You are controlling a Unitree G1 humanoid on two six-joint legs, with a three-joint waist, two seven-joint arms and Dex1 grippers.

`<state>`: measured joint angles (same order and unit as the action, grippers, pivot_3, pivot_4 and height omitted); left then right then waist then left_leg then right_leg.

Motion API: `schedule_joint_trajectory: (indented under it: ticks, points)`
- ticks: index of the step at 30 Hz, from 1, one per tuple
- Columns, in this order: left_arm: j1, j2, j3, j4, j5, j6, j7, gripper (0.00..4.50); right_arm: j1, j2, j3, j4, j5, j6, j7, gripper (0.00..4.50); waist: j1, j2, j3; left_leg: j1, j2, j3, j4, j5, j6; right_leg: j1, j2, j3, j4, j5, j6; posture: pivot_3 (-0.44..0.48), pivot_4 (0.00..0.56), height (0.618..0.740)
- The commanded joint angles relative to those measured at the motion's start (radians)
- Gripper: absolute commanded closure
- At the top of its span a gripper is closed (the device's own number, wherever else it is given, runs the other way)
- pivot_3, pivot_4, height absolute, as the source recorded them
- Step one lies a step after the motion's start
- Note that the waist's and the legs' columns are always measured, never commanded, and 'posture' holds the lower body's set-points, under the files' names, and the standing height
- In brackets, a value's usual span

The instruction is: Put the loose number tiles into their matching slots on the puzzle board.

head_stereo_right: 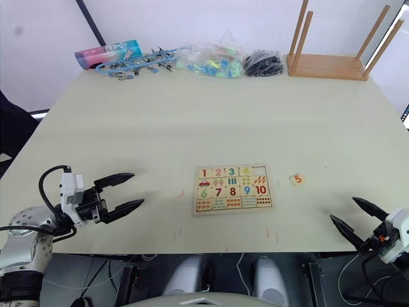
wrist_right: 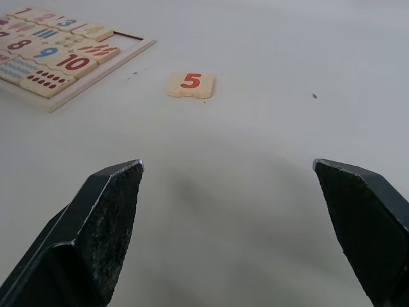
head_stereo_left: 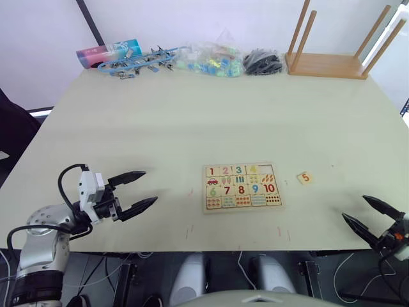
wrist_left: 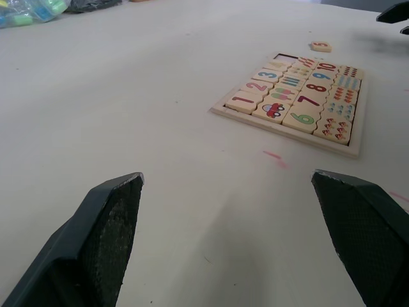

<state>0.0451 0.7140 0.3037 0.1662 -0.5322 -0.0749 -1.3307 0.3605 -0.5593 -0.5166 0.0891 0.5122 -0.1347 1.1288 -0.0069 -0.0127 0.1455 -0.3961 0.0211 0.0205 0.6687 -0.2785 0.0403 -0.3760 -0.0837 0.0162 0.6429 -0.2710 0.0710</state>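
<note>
The puzzle board (head_stereo_left: 242, 187) lies flat near the table's front middle. Tiles 1, 2, 3 and 4 sit in its top row, and the last slot (head_stereo_left: 269, 169) of that row shows bare wood. One loose number tile, the orange 5 (head_stereo_left: 305, 178), rests on the table just right of the board; the same tile (wrist_right: 190, 84) lies ahead of my right gripper's fingers. My left gripper (head_stereo_left: 140, 190) hovers open, well left of the board. Open too, my right gripper (head_stereo_left: 365, 214) hangs at the front right edge, nearer me than the 5 tile.
Along the far edge lie a pink and blue tube (head_stereo_left: 107, 53), blue clips (head_stereo_left: 140, 62), a clear bag of coloured pieces (head_stereo_left: 209, 59) and a black bundle (head_stereo_left: 262, 62). An upturned wooden stool (head_stereo_left: 332, 54) stands at the far right corner.
</note>
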Motion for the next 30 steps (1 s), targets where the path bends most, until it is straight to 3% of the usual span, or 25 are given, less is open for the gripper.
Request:
schedule_joint_trajectory:
  ticks: [1, 8, 19, 23, 30]
  points:
    - [-0.016, 0.000, -0.001, -0.003, 0.003, -0.020, -0.009, 0.00, -0.006, -0.020, -0.002, -0.016, 0.006, -0.011, -0.001, 0.03, 0.000, 0.000, 0.000, 0.000, 0.000, 0.000, 0.000, 0.000, 0.000, 0.000, 0.000, 0.000, 0.000, 0.000, 0.000, 0.000, 0.150, 0.740]
    - [-0.069, -0.001, -0.030, 0.003, 0.012, -0.014, -0.022, 0.00, -0.015, -0.007, 0.030, -0.077, 0.011, 0.009, -0.039, 0.03, 0.000, 0.000, 0.000, 0.000, -0.001, 0.000, 0.000, 0.000, 0.000, 0.000, 0.000, -0.001, 0.000, 0.000, 0.000, 0.000, 0.150, 0.740]
    - [-0.196, 0.001, -0.110, 0.053, 0.025, -0.025, -0.125, 0.00, -0.076, 0.029, 0.143, -0.287, -0.050, 0.194, -0.314, 0.03, 0.003, 0.001, 0.000, 0.000, -0.001, 0.000, 0.000, 0.000, 0.000, 0.000, 0.005, -0.002, 0.000, 0.000, 0.000, 0.000, 0.150, 0.740]
    - [-0.261, 0.012, -0.148, 0.064, 0.019, -0.029, -0.219, 0.00, -0.137, 0.060, 0.242, -0.397, -0.113, 0.340, -0.479, 0.03, 0.001, 0.000, 0.000, -0.001, -0.002, 0.000, 0.001, 0.000, 0.000, 0.000, 0.007, -0.001, 0.001, 0.000, 0.001, 0.000, 0.150, 0.740]
    - [-0.313, 0.012, -0.187, 0.045, 0.007, -0.017, -0.282, 0.00, -0.197, 0.084, 0.332, -0.480, -0.173, 0.555, -0.645, 0.03, 0.001, 0.000, 0.000, -0.001, -0.002, 0.000, 0.001, 0.000, 0.000, -0.001, 0.009, 0.000, 0.001, 0.000, 0.001, 0.000, 0.150, 0.740]
